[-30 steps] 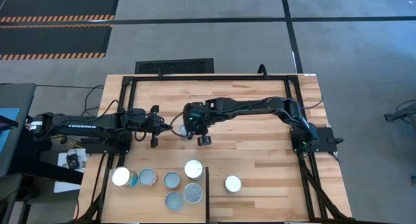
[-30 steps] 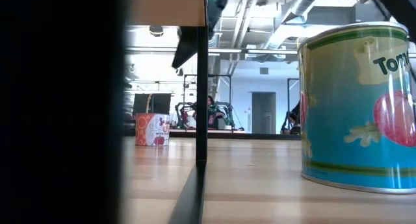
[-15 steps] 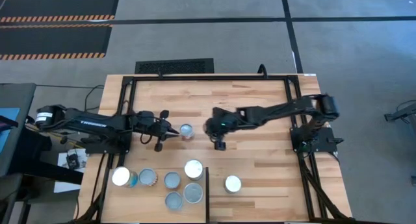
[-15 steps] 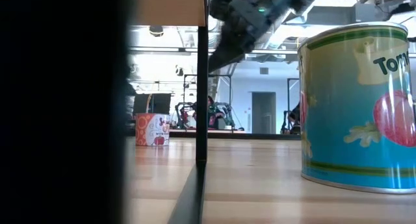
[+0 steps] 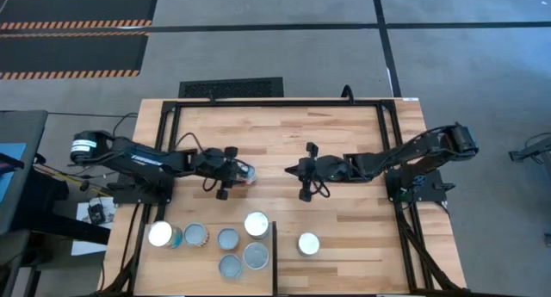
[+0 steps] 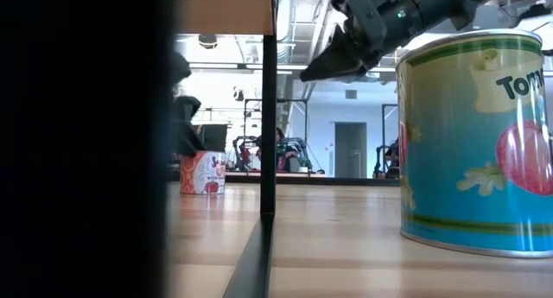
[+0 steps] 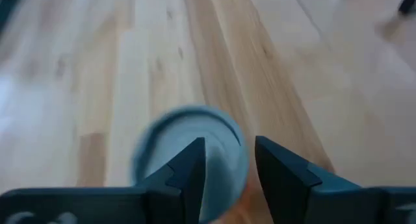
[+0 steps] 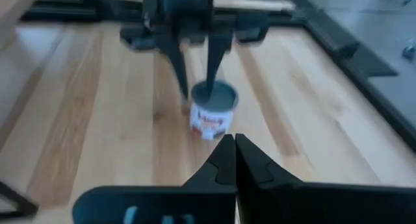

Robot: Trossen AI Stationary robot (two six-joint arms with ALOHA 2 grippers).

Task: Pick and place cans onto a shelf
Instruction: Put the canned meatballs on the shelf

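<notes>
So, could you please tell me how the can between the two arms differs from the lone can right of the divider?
The middle can sits at the left gripper, whose jaws are open around it; the lone can has nothing near it. The middle can has an orange and white label, the lone can a blue one with a tomato. Both stand upright on the table.

The big blue can (image 6: pixel 475 142) close to the low camera carries dark letters reading "Tom", cut off at the picture's edge, above a red tomato drawing. The small orange-and-white can (image 6: pixel 202 173) farther back on the bench (image 6: pixel 346 237) has lettering too small to read.
</notes>
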